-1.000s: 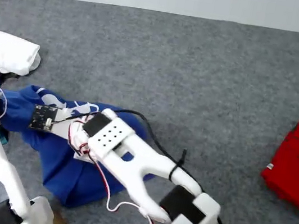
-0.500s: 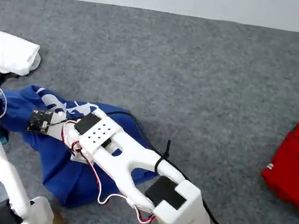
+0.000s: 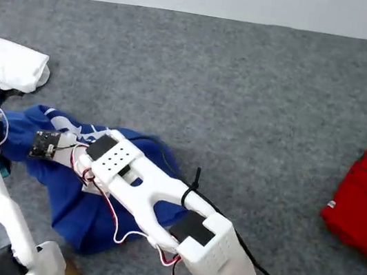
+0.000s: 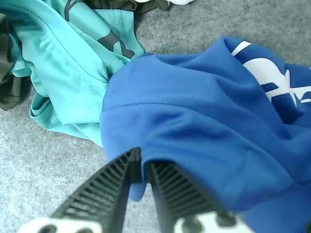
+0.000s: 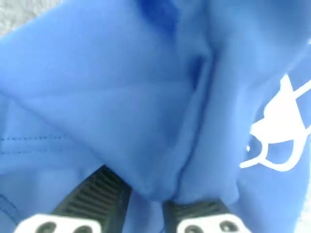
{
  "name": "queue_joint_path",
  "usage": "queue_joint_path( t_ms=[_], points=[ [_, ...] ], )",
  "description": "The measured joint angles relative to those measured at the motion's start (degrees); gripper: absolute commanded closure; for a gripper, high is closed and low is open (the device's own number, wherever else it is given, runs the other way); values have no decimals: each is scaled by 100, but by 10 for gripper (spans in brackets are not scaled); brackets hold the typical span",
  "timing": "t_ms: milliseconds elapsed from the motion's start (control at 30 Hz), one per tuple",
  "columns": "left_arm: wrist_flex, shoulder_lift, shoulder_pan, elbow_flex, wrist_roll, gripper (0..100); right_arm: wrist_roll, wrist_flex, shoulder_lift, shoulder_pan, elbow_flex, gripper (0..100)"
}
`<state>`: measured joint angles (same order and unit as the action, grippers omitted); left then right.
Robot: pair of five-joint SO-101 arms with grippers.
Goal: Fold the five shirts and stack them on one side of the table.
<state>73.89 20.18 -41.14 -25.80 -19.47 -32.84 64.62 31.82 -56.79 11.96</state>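
The blue shirt [image 3: 87, 213] lies crumpled at the near left of the desk [image 3: 245, 98], its white print facing up. Both arms are on it. The left end effector [image 4: 141, 170] is clenched on a thin fold at the shirt's edge, its ribbed jaws almost together with the cloth between them. The right end effector [image 5: 146, 196] grasps a thicker bunch of the same shirt, with several layers gathered between its jaws.

Just beside the blue shirt, at the far left, a teal shirt [image 4: 73, 63] touches it and lies heaped over a dark garment [image 4: 8, 92]. A white shirt [image 3: 15, 63] sits at the far left edge. A red shirt [image 3: 366, 205], apparently folded, lies well apart at the right edge.

The blue cloth looks light, limp and fairly smooth, so it will likely sag and slide rather than hold a crease. The thick bunch may carry hidden layers with it. Holding at a hem or shoulder seam, single layer, with the two grips well apart, would probably spread it flat best. The grey desk surface looks rough enough to drag on the fabric.
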Motion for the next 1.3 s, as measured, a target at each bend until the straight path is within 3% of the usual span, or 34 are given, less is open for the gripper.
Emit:
queue_joint_path(
  t_ms=[733, 1167, 1300],
  points=[
    [105, 0, 0, 281, 0, 997, 0, 3543, 0, 589, 3807, 987],
    [431, 0, 0, 651, 0, 997, -519, 3437, 1011, 2382, 4211, 987],
    [431, 0, 9, 651, 0, 997, -633, 3314, 1547, 2558, 4211, 983]
  ],
)
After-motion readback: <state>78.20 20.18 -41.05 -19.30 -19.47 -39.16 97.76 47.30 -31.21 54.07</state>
